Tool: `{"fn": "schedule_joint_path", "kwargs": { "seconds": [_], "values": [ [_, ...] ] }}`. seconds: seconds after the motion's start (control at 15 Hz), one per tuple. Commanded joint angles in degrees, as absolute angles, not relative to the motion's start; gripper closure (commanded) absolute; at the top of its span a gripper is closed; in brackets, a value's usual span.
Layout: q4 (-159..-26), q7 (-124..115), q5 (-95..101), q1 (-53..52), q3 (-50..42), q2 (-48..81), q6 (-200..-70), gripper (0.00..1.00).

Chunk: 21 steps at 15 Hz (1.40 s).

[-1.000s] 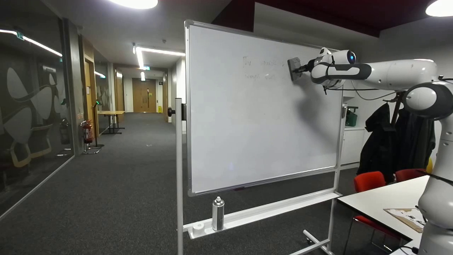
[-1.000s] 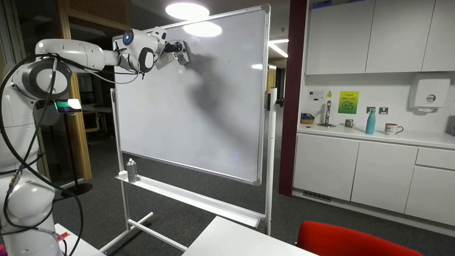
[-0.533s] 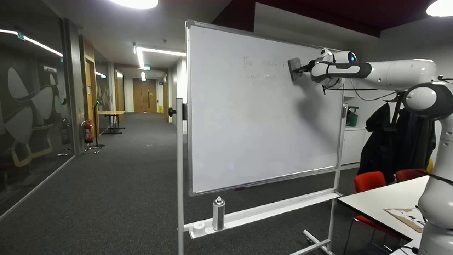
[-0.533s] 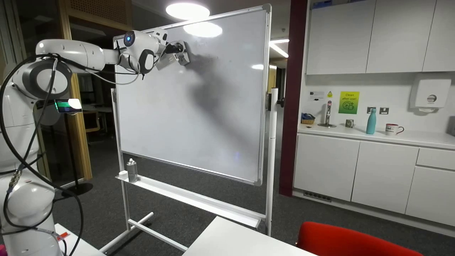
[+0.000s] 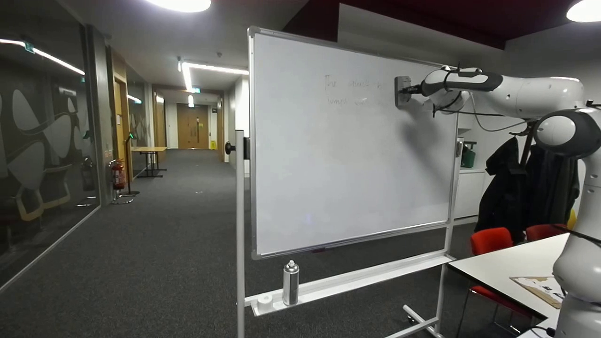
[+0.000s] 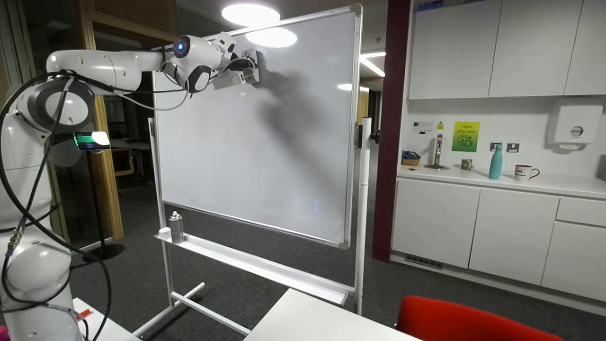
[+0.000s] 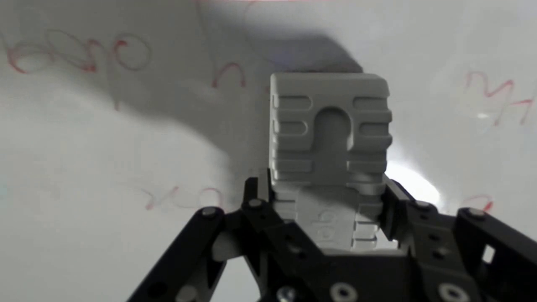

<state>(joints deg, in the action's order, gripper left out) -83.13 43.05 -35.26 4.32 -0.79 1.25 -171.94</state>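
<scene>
My gripper (image 7: 328,191) is shut on a grey ribbed whiteboard eraser (image 7: 331,138), one finger on each side of it. In both exterior views the eraser (image 5: 402,92) (image 6: 254,66) is upright at the upper part of the whiteboard (image 5: 338,178) (image 6: 227,151). Whether its face touches the board I cannot tell. Faint handwriting (image 5: 331,83) stands on the board to the left of the eraser in an exterior view. In the wrist view red, partly faded letters (image 7: 92,56) lie on both sides of the eraser; what is behind it is hidden.
A silver spray can (image 5: 290,284) and a small white roll (image 5: 265,303) stand on the tray (image 5: 375,274) below the board. A white table (image 5: 512,258) and red chairs (image 5: 490,240) are near the arm. Another red chair (image 6: 464,317) is at the front.
The gripper and eraser have moved right along the board in both exterior views, in the last half second. The eraser has turned from slightly tilted to upright. More of the handwriting shows.
</scene>
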Motion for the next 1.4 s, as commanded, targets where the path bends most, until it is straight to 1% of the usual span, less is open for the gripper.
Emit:
{"fn": "schedule_joint_path", "kwargs": {
  "seconds": [0.0, 0.27, 0.53, 0.93, 1.33],
  "values": [
    [-76.49, 48.35, -43.96, 8.13, -3.92, 5.91, -169.23, 0.65],
    [-73.1, 48.38, -48.6, 11.66, -6.8, 9.08, -167.12, 0.65],
    [-71.76, 47.99, -47.25, 11.82, -6.33, 10.78, -168.0, 0.65],
    [-77.44, 50.27, -42.28, 7.53, -3.28, 8.06, -171.16, 0.65],
    [-84.09, 59.78, -42.58, 5.57, 1.27, 5.43, -176.46, 0.65]
  ]
}}
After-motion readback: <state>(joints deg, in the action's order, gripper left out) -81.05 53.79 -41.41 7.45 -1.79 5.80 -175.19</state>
